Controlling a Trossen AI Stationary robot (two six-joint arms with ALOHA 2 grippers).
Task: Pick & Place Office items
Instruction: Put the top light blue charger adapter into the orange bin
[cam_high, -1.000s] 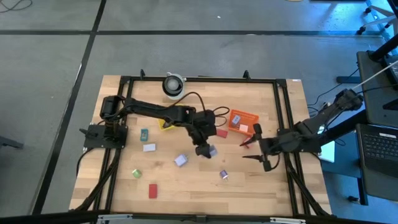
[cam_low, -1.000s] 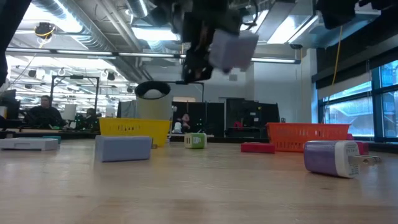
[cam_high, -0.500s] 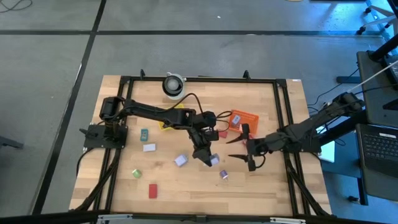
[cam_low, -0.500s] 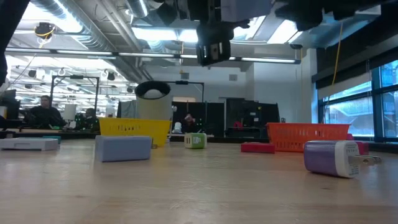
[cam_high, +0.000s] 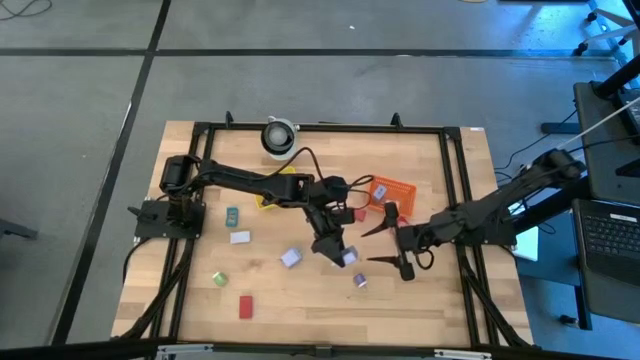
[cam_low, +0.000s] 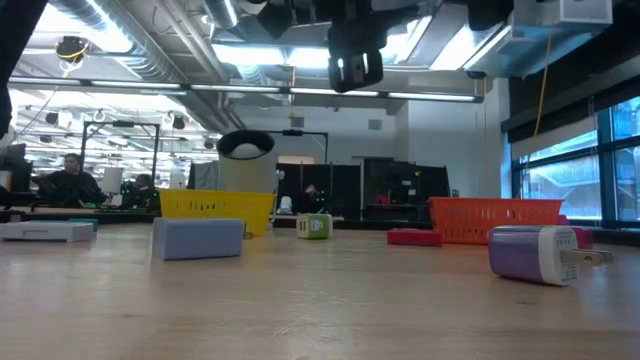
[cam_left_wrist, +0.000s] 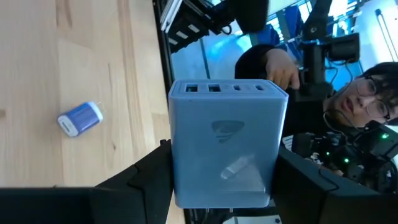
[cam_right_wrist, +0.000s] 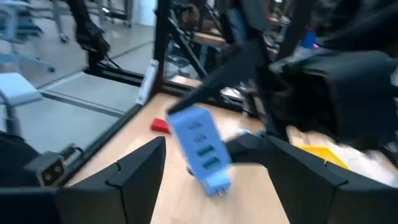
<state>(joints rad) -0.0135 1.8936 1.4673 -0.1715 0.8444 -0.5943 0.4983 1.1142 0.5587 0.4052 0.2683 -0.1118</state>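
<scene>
Mid-frame in the high view, the left gripper (cam_high: 345, 257) holds a charger block (cam_high: 347, 258) above the desk (cam_high: 440, 300); the right gripper (cam_high: 381, 244) faces it just to its right, a small plug (cam_high: 359, 281) lying below both.

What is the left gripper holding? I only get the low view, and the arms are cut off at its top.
Observer: A lavender charger, clamped in the left gripper's jaws above mid-table.
Operator: Where is the right gripper?
Observer: The right gripper is just beside it, jaws open and aimed at the charger, with a gap between them in the high view.
Operator: Is anything underneath?
Observer: A plug adapter lies on the table close by, towards the front edge rather than directly under the charger.
</scene>
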